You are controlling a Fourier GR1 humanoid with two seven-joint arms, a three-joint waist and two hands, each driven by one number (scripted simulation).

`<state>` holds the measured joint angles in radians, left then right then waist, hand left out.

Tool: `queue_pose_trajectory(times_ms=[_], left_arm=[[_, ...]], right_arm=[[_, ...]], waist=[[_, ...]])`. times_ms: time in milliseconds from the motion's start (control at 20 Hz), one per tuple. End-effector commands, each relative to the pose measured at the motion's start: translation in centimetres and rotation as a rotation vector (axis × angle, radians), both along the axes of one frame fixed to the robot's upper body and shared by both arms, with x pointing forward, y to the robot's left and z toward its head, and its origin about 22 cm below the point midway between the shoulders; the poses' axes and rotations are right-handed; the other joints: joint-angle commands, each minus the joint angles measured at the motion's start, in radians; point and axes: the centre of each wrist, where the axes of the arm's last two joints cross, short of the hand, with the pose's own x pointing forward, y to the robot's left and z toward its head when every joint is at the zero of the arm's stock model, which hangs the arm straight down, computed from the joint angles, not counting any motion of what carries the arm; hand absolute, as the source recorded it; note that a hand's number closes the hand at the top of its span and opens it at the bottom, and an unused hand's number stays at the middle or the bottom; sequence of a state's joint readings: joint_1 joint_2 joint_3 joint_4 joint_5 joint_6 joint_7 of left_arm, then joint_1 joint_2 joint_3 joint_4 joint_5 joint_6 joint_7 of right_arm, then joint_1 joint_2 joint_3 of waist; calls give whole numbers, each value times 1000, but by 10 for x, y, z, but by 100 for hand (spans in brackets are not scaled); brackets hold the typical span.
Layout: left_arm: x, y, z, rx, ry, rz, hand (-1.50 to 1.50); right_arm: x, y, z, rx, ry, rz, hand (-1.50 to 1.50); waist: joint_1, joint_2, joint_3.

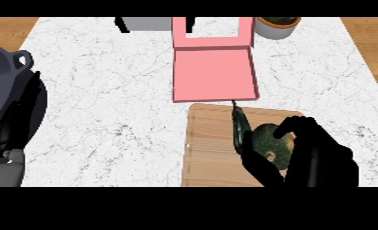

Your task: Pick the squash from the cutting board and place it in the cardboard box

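Observation:
A dark green eggplant (266, 141) with a thin stem pointing toward the box lies on the wooden cutting board (210, 149) at the lower middle. My right hand (310, 149) is curled round the round green squash beside it, thumb on one side and fingers over the other, hiding part of it. The box (214, 74) is pink, open, flat on the counter just beyond the board, with its lid standing up at the back. My left hand (18, 104) rests at the left edge, far from the board.
A potted plant (277, 26) stands at the back right of the box. A grey object (151, 24) sits at the back left. The white marble counter (103, 89) spreads between my left hand and the board.

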<state>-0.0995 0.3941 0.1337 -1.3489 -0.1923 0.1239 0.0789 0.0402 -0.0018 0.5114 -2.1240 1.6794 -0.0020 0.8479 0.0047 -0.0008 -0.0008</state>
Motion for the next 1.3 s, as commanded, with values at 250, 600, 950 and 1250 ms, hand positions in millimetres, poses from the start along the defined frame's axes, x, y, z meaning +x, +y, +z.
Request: queue_pose_trajectory(times_ms=[250, 600, 950, 1250], left_arm=[[3, 10, -1, 24, -6, -27, 0], [16, 1, 4, -19, -5, -17, 0], [-3, 2, -3, -11, -11, -31, 0], [11, 7, 14, -2, -17, -58, 0]], right_arm=[[84, 29, 57, 197, -100, 64, 150], [146, 31, 58, 343, -87, 62, 150], [209, 35, 34, 373, -52, 66, 150], [260, 17, 35, 326, 16, -12, 150]], waist=[[17, 7, 0], [12, 8, 1], [22, 7, 1], [41, 18, 0]])
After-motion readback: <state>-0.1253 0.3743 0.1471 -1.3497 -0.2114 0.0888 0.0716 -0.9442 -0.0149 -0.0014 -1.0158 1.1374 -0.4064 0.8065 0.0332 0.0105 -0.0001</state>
